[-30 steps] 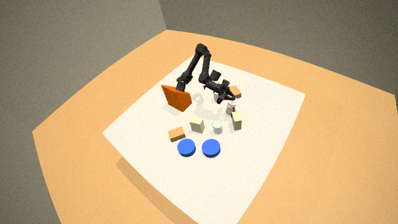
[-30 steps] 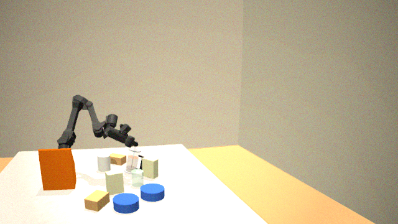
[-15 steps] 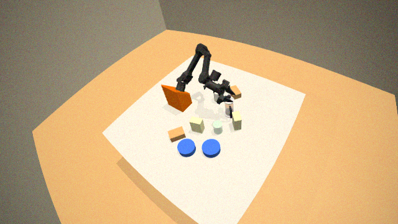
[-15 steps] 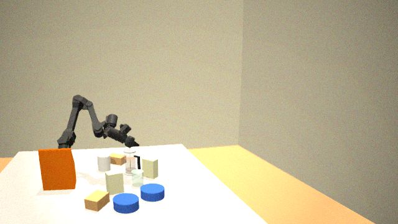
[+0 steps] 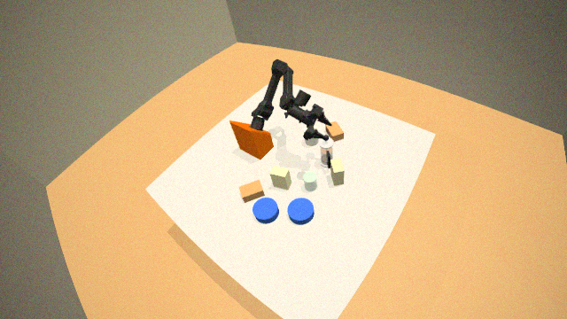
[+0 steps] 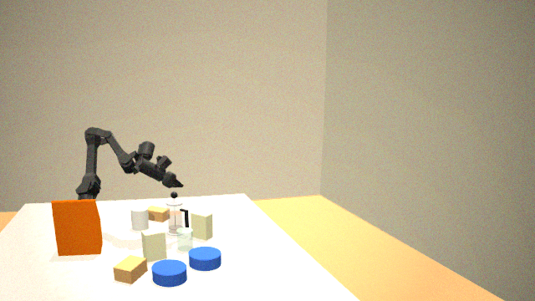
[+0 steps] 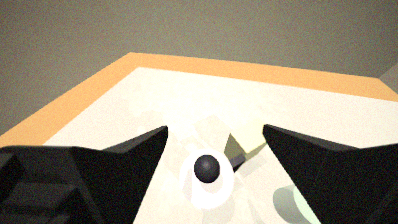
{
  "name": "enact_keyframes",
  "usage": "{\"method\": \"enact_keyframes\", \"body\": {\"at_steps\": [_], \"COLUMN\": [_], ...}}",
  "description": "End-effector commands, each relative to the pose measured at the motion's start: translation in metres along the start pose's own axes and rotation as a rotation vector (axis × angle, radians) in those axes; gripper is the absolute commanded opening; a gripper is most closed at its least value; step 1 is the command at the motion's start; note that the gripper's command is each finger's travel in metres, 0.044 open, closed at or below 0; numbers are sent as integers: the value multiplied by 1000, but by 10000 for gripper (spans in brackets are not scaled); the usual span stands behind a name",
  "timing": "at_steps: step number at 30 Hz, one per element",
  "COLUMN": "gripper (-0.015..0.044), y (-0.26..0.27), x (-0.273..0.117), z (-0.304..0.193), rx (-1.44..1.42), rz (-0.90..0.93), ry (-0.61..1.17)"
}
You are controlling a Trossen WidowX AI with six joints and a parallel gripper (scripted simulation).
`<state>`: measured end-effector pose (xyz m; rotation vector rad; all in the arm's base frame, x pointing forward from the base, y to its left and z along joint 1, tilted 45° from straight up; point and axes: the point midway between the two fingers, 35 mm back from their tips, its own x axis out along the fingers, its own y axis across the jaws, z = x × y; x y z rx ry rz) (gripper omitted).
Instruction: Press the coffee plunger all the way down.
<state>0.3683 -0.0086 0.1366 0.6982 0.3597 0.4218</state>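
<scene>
The coffee press (image 5: 326,155) (image 6: 175,217) (image 7: 227,189) stands upright on the white mat, its dark handle beside a pale green block. Its black plunger knob (image 6: 174,195) (image 7: 207,169) sits a short way above the lid, and a greyish disc shows low in the clear glass in the exterior view. My gripper (image 5: 329,131) (image 6: 182,186) (image 7: 215,129) is open and empty, its fingers spread wide. The fingertips are above the knob and do not touch it. In the wrist view the knob lies between and below the two fingers. The top view does not show the knob clearly.
Pale green blocks (image 5: 337,173) (image 6: 154,247), a greenish glass (image 5: 310,182) (image 6: 185,240) and a whitish cup (image 6: 140,219) stand near the press. Tan blocks (image 5: 252,190) (image 6: 159,214), blue discs (image 5: 266,210) (image 6: 205,258) and an orange panel (image 5: 252,139) (image 6: 77,227) stand around.
</scene>
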Motion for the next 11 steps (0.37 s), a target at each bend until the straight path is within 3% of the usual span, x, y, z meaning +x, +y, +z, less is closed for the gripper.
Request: {"method": "enact_keyframes", "body": {"at_steps": [1,11], "gripper": [440,440], "y": [7,7], "x": [-26,-28], "z": [19,18], "rx": [-9,-8], "rz": [3,3], "ry": [-9,-9]}}
